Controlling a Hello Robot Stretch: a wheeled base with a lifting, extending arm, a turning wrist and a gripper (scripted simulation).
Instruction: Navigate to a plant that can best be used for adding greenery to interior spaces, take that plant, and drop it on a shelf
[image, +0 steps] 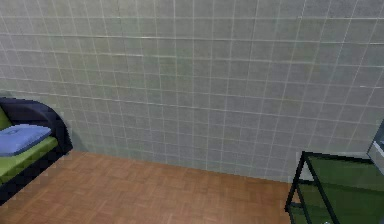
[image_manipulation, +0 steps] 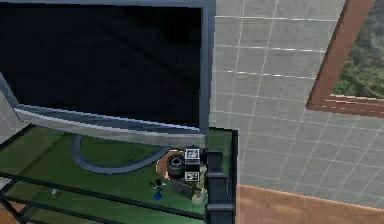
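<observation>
In the arm side view my gripper (image_manipulation: 165, 182) reaches over the right end of a green glass TV stand (image_manipulation: 40, 150), with its two white marked squares (image_manipulation: 184, 167) just to the left of the dark post. A small brown rounded thing (image_manipulation: 160, 167) with green and blue specks below it sits at the gripper on the stand's top. I cannot tell whether the gripper holds anything. The same dark-framed stand (image: 340, 185) with green glass shelves appears at the forward view's lower right.
A large dark flat-screen TV (image_manipulation: 105, 60) on a curved grey foot fills most of the stand's top. A wood-framed window is set in the tiled wall (image: 200, 80). A dark sofa (image: 30, 145) with a green seat and blue cushion stands at the forward view's left, wooden floor (image: 150, 195) between.
</observation>
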